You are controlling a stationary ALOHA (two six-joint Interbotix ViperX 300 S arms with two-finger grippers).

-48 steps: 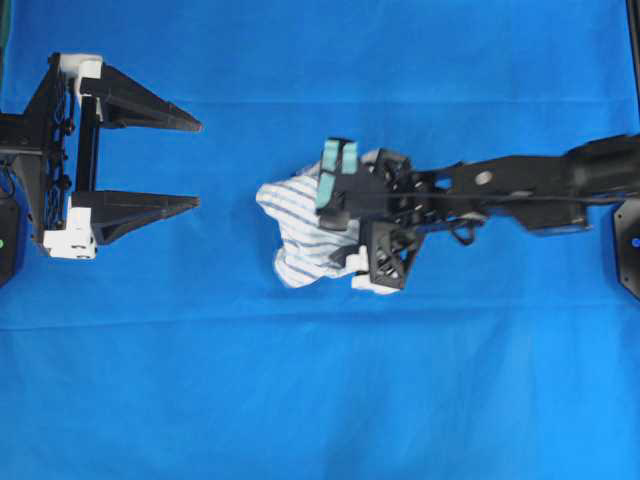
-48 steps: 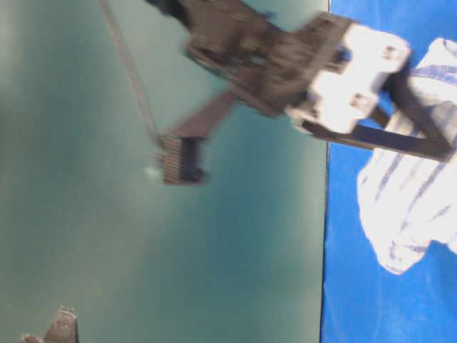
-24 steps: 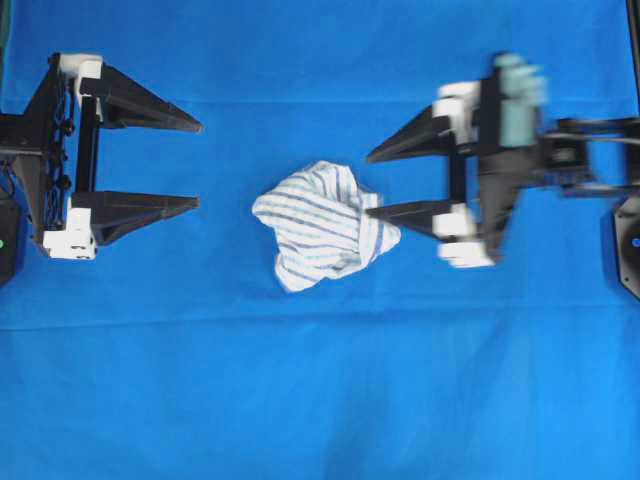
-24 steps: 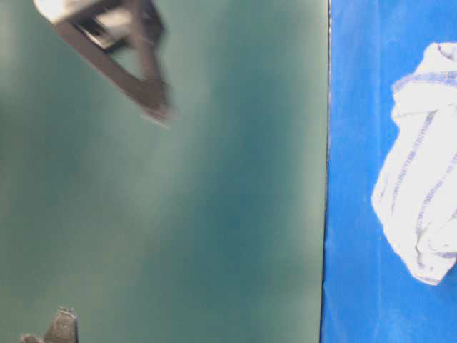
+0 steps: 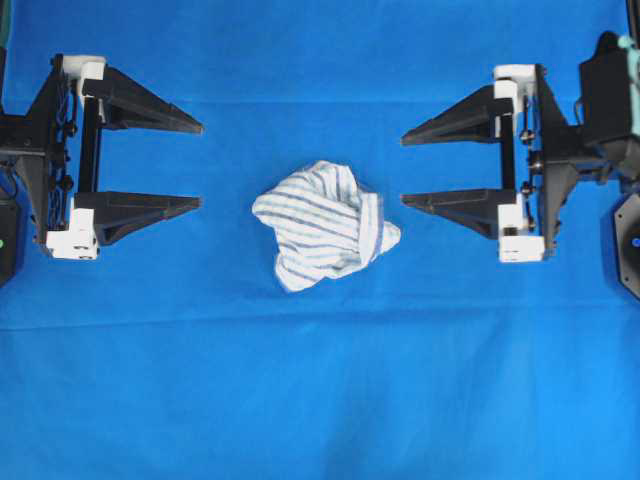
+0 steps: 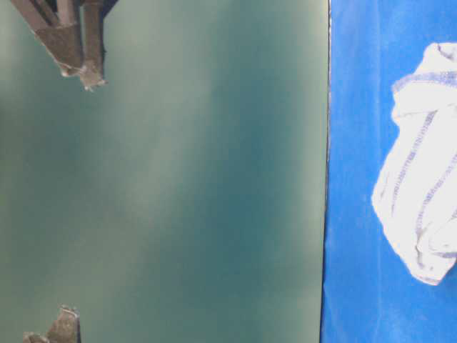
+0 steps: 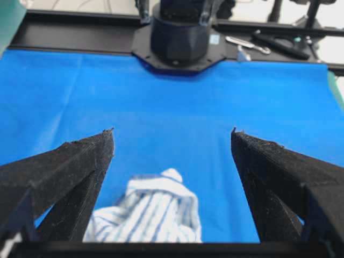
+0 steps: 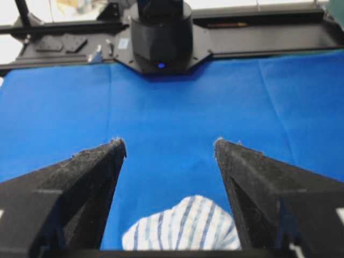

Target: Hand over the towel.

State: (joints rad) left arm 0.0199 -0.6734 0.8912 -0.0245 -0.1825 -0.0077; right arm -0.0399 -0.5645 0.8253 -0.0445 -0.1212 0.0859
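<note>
The towel, white with thin blue and grey stripes, lies crumpled on the blue sheet midway between both arms. It touches neither gripper. My left gripper is at the left, open, its fingers level and well above the table. My right gripper faces it from the right, open, with its fingertips also well above the table. In the left wrist view the towel sits low between the spread fingers of the gripper. The right wrist view shows the towel the same way beneath the gripper. The towel also shows in the table-level view.
A large plain blue sheet covers the table. The right arm's base and the left arm's base stand at opposite ends. Loose tools lie on the black frame behind the sheet. A green backdrop fills the table-level view.
The right gripper was down over the towel one second ago. It has lifted off and drawn back to the right, empty and open. The towel stays on the sheet. The left gripper has not moved.
</note>
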